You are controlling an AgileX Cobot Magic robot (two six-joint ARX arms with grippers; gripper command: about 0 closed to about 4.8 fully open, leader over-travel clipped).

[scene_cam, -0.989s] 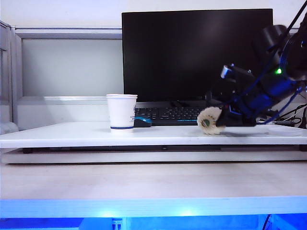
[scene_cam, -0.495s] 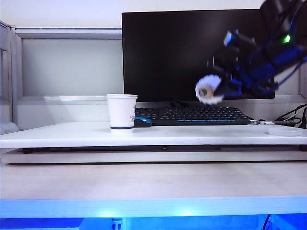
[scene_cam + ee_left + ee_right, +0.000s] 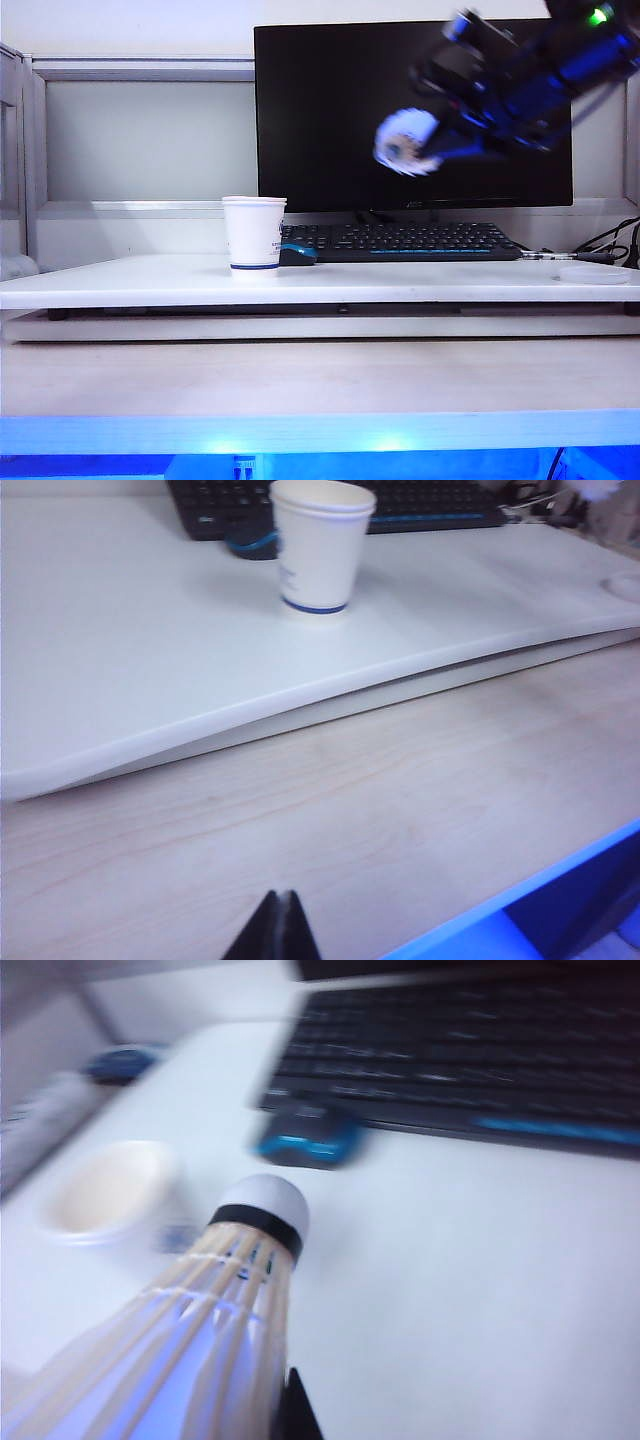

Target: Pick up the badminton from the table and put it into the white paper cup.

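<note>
The badminton (image 3: pixel 405 143) hangs blurred in the air before the dark monitor, well above the table (image 3: pixel 400 285). My right gripper (image 3: pixel 438 148) is shut on its feather skirt, cork tip pointing toward the monitor. In the right wrist view the badminton (image 3: pixel 230 1300) fills the foreground, one dark fingertip (image 3: pixel 297 1410) pressed against its skirt. The white paper cup (image 3: pixel 105 1190) lies left of the cork tip. The cup (image 3: pixel 253 234) stands upright on the table, left of and below the shuttlecock. My left gripper (image 3: pixel 283 900) is shut and empty over the pale wood-grain surface, with the cup (image 3: pixel 320 545) far ahead.
A black keyboard (image 3: pixel 400 240) lies along the back of the table under the monitor (image 3: pixel 330 110). A small blue-and-black object (image 3: pixel 297 254) sits just right of the cup. A flat white disc (image 3: pixel 595 274) rests at the table's far right, beside cables.
My right gripper has lifted the badminton off the table and carried it up and to the left, toward the cup's side. The left gripper has stayed put.
</note>
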